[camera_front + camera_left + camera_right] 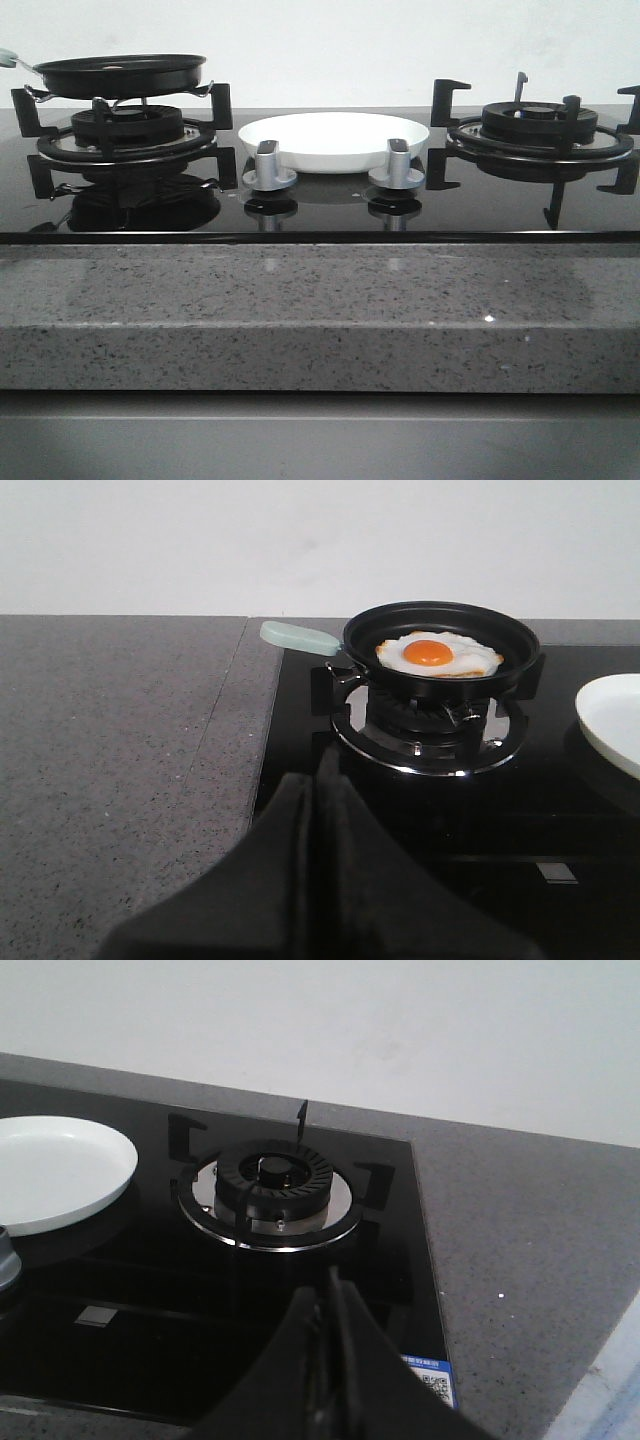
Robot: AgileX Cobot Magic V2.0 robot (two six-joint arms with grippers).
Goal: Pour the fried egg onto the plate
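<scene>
The fried egg (438, 654), orange yolk with a whitish edge, lies in a black frying pan (440, 652) with a pale green handle (298, 637). The pan (120, 74) rests on the left burner. The white plate (335, 140) sits on the black glass hob between the two burners; it also shows in the left wrist view (612, 718) and the right wrist view (55, 1172). My left gripper (325, 765) is shut and empty, short of the pan. My right gripper (328, 1285) is shut and empty, in front of the bare right burner (274, 1177). Neither gripper shows in the front view.
Two silver knobs (269, 166) (397, 165) stand in front of the plate. The right burner grate (540, 128) is bare. A grey speckled stone counter (300, 310) surrounds the hob; its front edge faces me. A white wall is behind.
</scene>
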